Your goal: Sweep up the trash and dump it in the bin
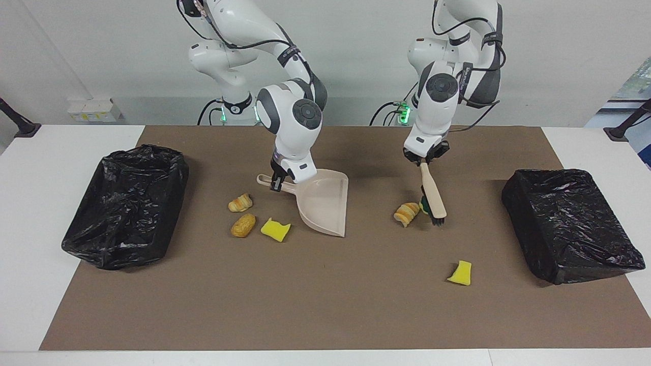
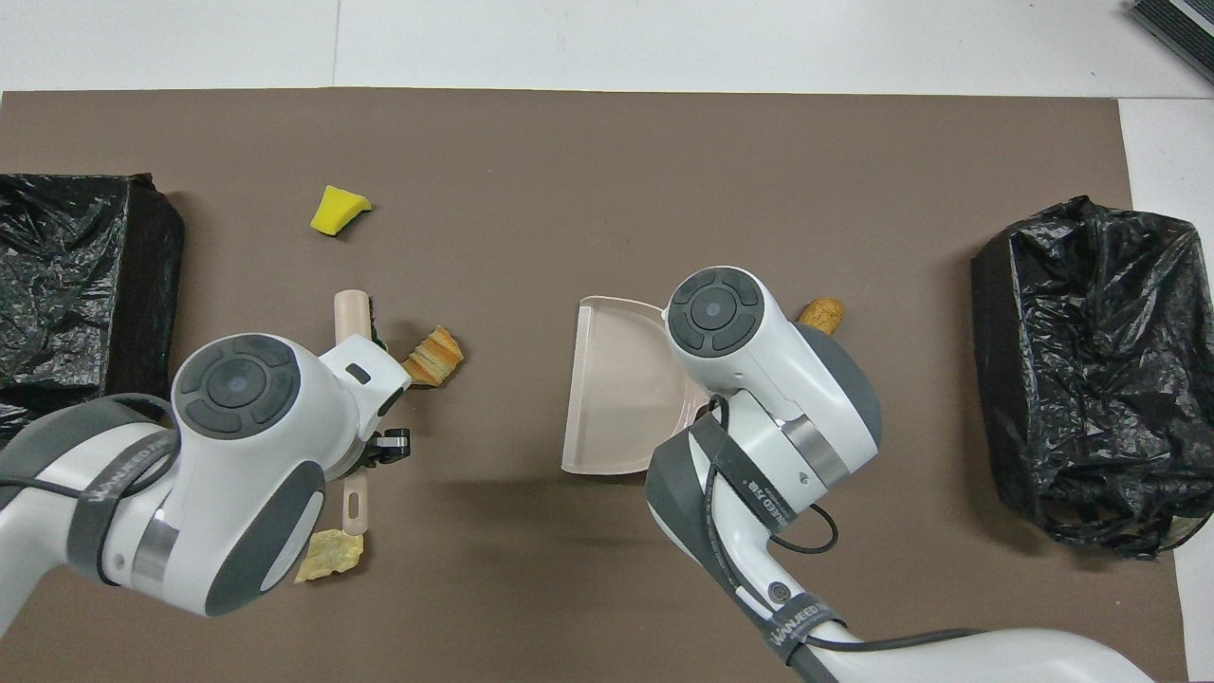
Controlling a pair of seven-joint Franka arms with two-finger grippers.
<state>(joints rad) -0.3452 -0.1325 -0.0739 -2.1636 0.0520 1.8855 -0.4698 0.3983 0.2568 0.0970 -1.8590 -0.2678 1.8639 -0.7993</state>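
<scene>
The left end effector (image 1: 426,161) is clamped on the brush (image 1: 433,193), whose bristles press the green-sided sponge (image 1: 422,207) against a striped pastry piece (image 1: 406,213) on the brown mat (image 1: 325,305). The right end effector (image 1: 277,182) grips the dustpan (image 1: 325,206) by its handle, well apart from that pair. Three scraps (image 1: 244,223) lie beside the pan, outside its mouth; another yellow chunk (image 1: 461,273) sits alone. Judging from the gap, a long push could let pieces roll off the bristles' side, and the pan's lip may ride over them if tilted.
</scene>
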